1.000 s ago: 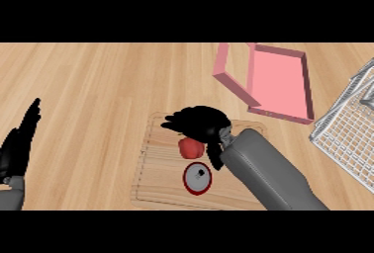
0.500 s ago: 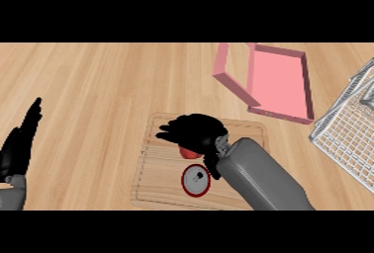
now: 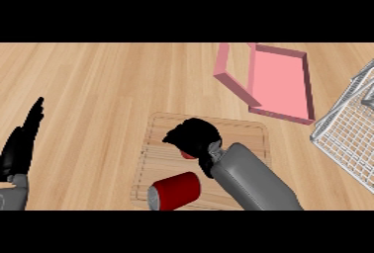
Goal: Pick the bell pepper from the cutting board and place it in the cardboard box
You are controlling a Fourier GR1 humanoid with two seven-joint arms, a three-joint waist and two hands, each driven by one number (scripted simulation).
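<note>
The pink open cardboard box (image 3: 281,81) is lying on the wooden desk (image 3: 95,84) with nothing visible inside it. A white wire basket (image 3: 349,131) is standing at the right edge. My right robot hand (image 3: 194,136) is curling down over the small red bell pepper (image 3: 188,155) on the light wooden cutting board (image 3: 241,129), and only a red sliver is showing under my fingers. A red cylindrical can (image 3: 175,191) is lying on the board just beside my forearm. My left robot hand (image 3: 21,143) is resting open at the left edge.
</note>
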